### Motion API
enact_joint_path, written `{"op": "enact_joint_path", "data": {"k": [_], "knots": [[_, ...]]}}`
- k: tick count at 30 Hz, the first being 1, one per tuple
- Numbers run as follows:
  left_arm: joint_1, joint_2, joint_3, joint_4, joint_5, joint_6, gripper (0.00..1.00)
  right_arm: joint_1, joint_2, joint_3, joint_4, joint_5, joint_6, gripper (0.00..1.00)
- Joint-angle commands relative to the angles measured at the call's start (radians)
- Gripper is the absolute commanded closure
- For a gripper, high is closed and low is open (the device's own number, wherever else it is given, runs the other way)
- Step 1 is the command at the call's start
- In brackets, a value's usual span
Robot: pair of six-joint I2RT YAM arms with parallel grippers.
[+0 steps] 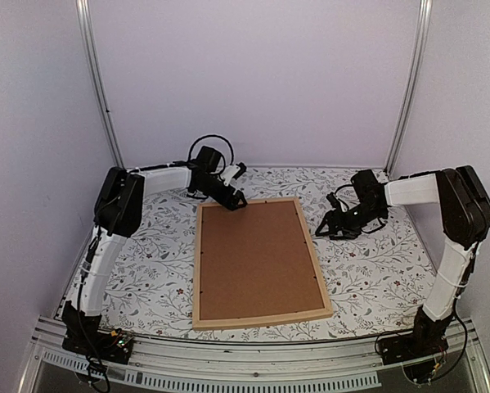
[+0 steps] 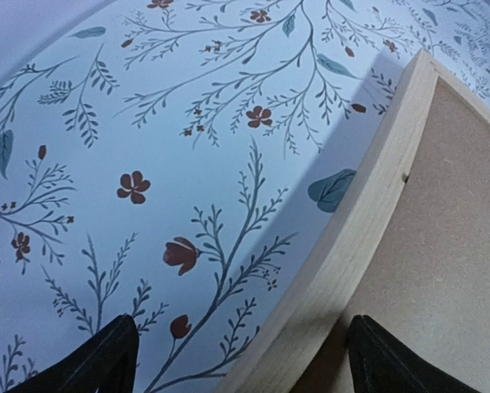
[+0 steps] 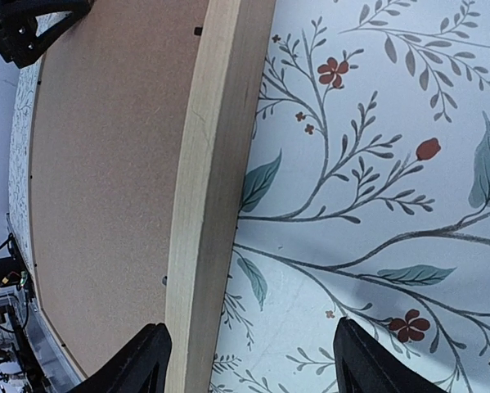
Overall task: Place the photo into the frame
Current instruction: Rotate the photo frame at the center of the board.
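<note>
Plainly, your left gripper [image 1: 237, 203] stood wide, its fingers [image 2: 105, 360] astride the frame [image 1: 261, 318] at its far-left corner. Your right gripper [image 1: 326, 228] gaped too, over the right strip. The frame lay flat mid-desk [image 1: 375, 278], backing board [image 1: 257, 258] up, open desk beyond every edge.

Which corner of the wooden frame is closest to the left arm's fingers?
The frame's far left corner: the left fingers hang open by it, while the other three corners lie farther away.
</note>
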Motion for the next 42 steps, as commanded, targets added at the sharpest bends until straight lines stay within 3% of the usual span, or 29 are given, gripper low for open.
{"op": "enact_joint_path", "data": {"k": [1,4,9,18,28,37,42], "knots": [[-0.021,0.074,0.072,-0.111,-0.053,0.062,0.11,-0.005,-0.01,-0.02,0.026,0.009,0.012,0.28],[-0.03,0.093,0.099,-0.131,-0.056,0.077,0.15,-0.006,-0.01,-0.027,0.033,0.007,0.014,0.28],[-0.031,0.113,0.122,-0.176,-0.057,0.076,0.35,-0.006,-0.013,-0.04,0.043,0.005,0.021,0.28],[0.019,0.075,-0.002,-0.186,-0.023,0.0,0.61,-0.006,-0.02,-0.05,0.047,0.018,0.022,0.28],[0.094,-0.041,-0.261,-0.087,-0.033,-0.118,0.74,-0.006,-0.022,-0.052,0.048,0.022,0.027,0.28],[0.131,-0.163,-0.526,-0.024,-0.088,-0.327,0.76,-0.005,-0.074,-0.116,0.055,0.011,0.082,0.26],[0.178,-0.304,-0.764,0.098,-0.054,-0.469,0.75,-0.006,-0.183,-0.208,0.057,0.051,0.163,0.2]]}}
